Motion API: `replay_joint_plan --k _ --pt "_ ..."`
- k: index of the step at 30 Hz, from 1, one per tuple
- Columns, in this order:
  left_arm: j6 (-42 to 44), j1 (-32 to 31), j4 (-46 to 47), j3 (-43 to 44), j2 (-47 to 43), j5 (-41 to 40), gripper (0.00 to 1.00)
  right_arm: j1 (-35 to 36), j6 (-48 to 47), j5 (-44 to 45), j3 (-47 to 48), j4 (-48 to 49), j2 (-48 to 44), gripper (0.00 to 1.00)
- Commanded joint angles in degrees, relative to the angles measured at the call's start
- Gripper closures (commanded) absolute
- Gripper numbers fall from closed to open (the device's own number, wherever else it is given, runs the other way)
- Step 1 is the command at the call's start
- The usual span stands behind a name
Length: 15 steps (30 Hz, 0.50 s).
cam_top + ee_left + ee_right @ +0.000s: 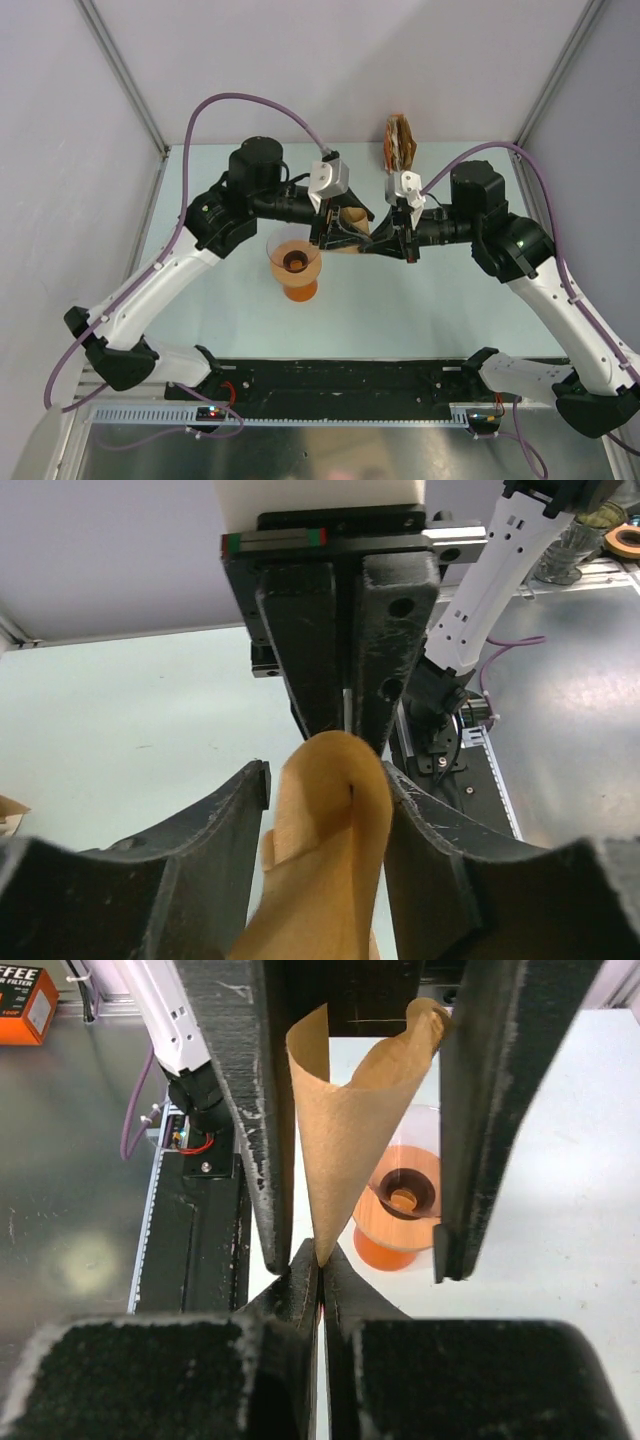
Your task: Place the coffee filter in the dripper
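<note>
Table: a pale mint table (420, 300) walled by grey panels, with both arms meeting above its middle.
Filter: the light tan, creased paper-cone coffee filter (352, 218) hangs in the air between the two claws. It appears to lie sideways and is not in the dripper.
Right claw: the right claw (320, 1272) is pinched tight on the cone's pointed tip.
Left claw: the left claw (325, 775) stands wide around the cone's open mouth. Paper brushes one finger, but no firm grip shows.
Dripper: the peach-orange, translucent, cone-shaped dripper (280, 265) stands upright at 8 o'clock from the filter, its dark centre hole uncovered.
Spare papers: an upright bundle of brown-and-orange papers (400, 143) stands at 1 o'clock from the filter, near the far edge.
Done: the filter is off the table and held.
Left: carry it toward 8 o'clock over the dripper, turn the tip down, seat it and release.
</note>
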Motion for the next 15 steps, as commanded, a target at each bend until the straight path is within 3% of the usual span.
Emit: replay_joint_plan --k 1,8,13,15 --pt "-0.6 -1.0 1.3 2.8 0.5 2.1 0.51 0.4 1.6 1.7 1.8 1.3 0.6 1.0" --pt "-0.1 -1.0 1.2 2.7 -0.3 2.1 0.95 0.2 1.9 2.6 1.7 0.2 0.6 1.0" --pt "0.0 -1.0 1.3 2.8 -1.2 1.6 0.99 -0.5 2.1 2.7 1.5 -0.4 0.9 1.0" --pt "-0.4 -1.0 1.5 3.0 -1.4 0.8 0.88 -0.6 2.1 2.6 1.4 -0.4 0.9 1.0"
